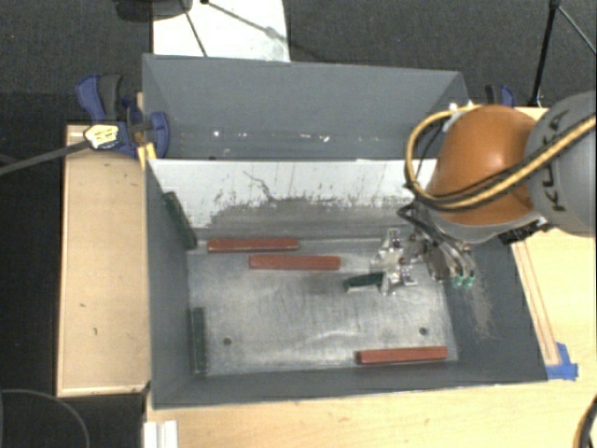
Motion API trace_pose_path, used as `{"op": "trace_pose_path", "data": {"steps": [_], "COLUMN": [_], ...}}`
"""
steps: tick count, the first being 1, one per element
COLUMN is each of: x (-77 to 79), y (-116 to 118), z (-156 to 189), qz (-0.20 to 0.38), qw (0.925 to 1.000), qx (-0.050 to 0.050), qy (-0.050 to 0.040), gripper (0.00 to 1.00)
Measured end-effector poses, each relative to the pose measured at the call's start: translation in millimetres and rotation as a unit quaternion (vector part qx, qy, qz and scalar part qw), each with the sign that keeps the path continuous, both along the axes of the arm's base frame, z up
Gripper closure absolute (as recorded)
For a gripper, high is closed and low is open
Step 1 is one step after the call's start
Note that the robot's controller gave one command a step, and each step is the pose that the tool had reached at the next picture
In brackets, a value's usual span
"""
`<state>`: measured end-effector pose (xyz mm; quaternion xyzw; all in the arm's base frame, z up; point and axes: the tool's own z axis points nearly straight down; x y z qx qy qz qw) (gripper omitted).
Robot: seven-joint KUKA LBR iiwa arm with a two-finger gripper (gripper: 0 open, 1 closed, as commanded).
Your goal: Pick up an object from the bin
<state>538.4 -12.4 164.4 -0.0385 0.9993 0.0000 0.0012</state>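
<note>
Dark green stick (362, 284) lies left-right, at pincer (396, 271).

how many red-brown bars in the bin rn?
3 red-brown bars: one toward the back, left of centre; a second just in front of it, offset right; a third by the front wall, right side. The arm may hide more.
</note>
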Motion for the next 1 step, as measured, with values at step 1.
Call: {"op": "trace_pose_path", "data": {"steps": [1], "x": [-2.2], "y": [0.4], "z": [36.5], "qz": [-0.001], "qw": [1.0000], "qx": [0.000], "qy": [0.0031], "gripper": [1.00]}}
